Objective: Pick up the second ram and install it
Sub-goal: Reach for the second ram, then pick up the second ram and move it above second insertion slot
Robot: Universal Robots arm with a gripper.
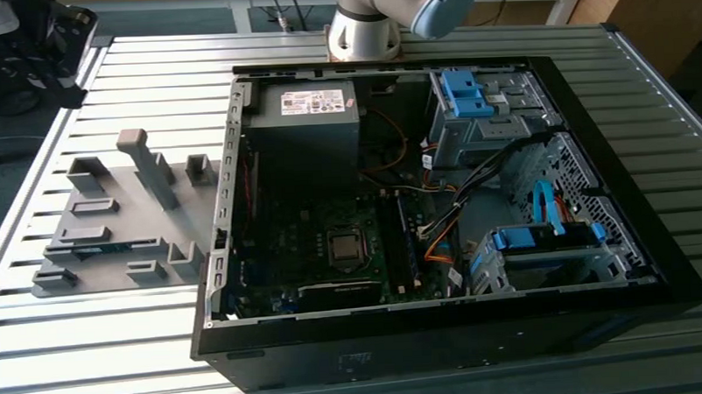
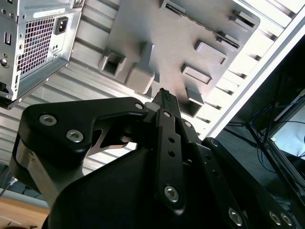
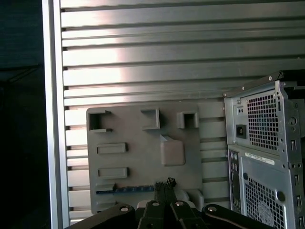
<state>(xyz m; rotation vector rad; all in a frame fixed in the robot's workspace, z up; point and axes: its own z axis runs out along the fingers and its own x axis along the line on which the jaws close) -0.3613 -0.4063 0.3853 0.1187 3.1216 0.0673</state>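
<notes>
The second ram [image 1: 98,250] is a thin blue-green strip standing on edge in a holder on the grey fixture plate [image 1: 118,214], to the exterior view's left of the open computer case [image 1: 445,202]. In the first wrist view the ram [image 3: 125,189] lies along the near edge of the plate [image 3: 138,143]. My gripper [image 3: 164,183] hangs well above the plate, its fingertips close to the ram's end in that view. In the second wrist view the gripper [image 2: 163,95] has its fingers pressed together with nothing between them.
The case lies on its side on a slatted metal table [image 1: 148,81], with motherboard [image 1: 329,250], power supply [image 1: 307,111], blue drive cages [image 1: 546,251] and loose cables inside. Several grey blocks stand up from the fixture plate. The arm's base [image 1: 363,30] is behind the case.
</notes>
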